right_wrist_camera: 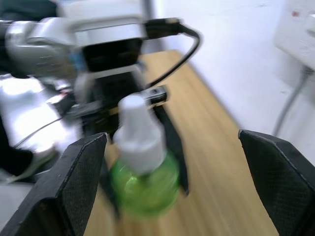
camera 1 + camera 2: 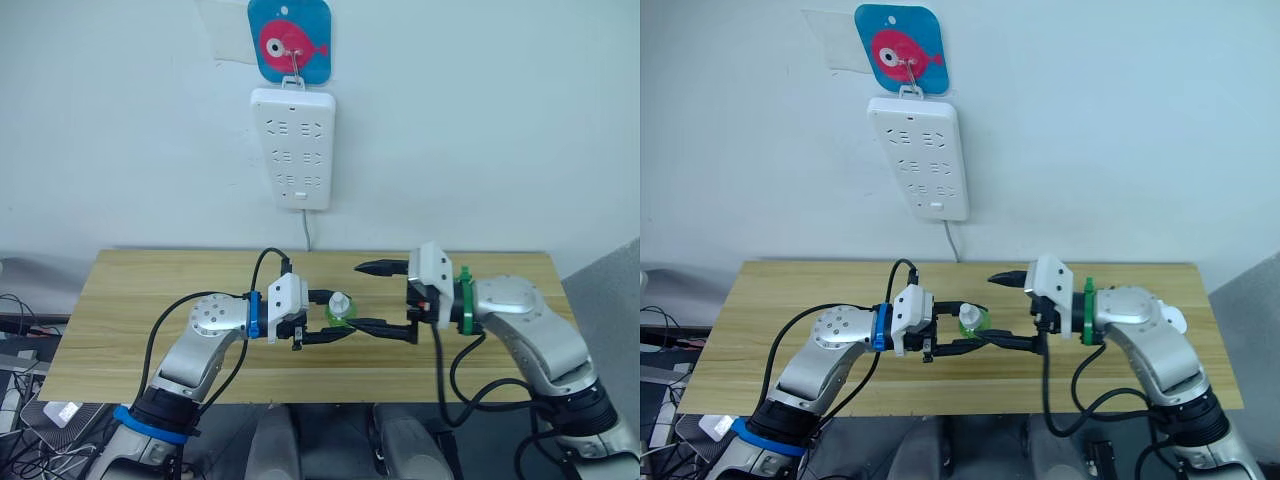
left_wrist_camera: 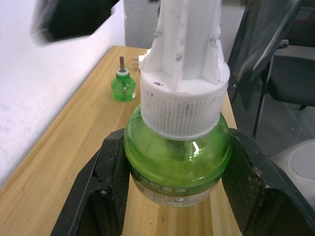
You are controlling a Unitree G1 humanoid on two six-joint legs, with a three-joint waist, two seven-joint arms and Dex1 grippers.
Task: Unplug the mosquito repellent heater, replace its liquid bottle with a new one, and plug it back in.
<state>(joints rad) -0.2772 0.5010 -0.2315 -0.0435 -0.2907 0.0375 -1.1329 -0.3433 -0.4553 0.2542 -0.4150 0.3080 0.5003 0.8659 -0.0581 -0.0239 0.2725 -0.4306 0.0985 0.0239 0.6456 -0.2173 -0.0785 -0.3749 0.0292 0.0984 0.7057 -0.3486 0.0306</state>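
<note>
Left gripper is clamping the white-capped translucent green bottle while the wide-open right gripper is lining up, probably needing to close on the white screw cap and twist it off.

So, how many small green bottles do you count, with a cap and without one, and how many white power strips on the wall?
Round translucent green bottle with white screw cap: 1
Round translucent green bottle with bare brownish wick, no cap: 1
Long white plastic power strip on the wall: 1
Total: 3
</note>
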